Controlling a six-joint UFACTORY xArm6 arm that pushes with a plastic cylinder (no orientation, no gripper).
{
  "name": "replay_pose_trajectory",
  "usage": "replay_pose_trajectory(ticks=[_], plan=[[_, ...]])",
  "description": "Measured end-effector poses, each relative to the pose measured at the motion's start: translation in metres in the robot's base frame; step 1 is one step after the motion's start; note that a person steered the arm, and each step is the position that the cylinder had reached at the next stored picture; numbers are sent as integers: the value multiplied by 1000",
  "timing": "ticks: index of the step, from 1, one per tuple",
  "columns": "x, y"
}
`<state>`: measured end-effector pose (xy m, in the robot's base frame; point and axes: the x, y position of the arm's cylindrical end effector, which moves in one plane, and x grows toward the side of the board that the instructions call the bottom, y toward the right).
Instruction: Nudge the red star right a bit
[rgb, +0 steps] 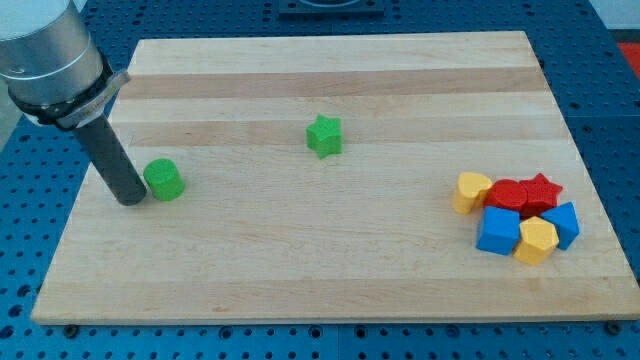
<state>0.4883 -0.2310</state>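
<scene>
While beside the green cylinder (163, 179), my tip (131, 199), pincer-less, well apart from the red star (541, 190).

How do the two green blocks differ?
The green cylinder is round with a flat top; the green star has points. The cylinder sits at the view's left, right beside my tip; the star sits near the board's middle, far from it. The cylinder looks slightly larger than the star. Both are green, alone, away from the cluster at the view's right.

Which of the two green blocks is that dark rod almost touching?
The green cylinder at the view's left. My tip sits right beside it, while the green star stands far off toward the board's middle.
</scene>
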Motion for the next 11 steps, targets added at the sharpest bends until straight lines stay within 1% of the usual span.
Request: replay_pose_trajectory(ticks=[1,2,3,4,9,11], plan=[[5,9],[-21,13],[-38,31],[-39,54],[-109,129],[-126,171]])
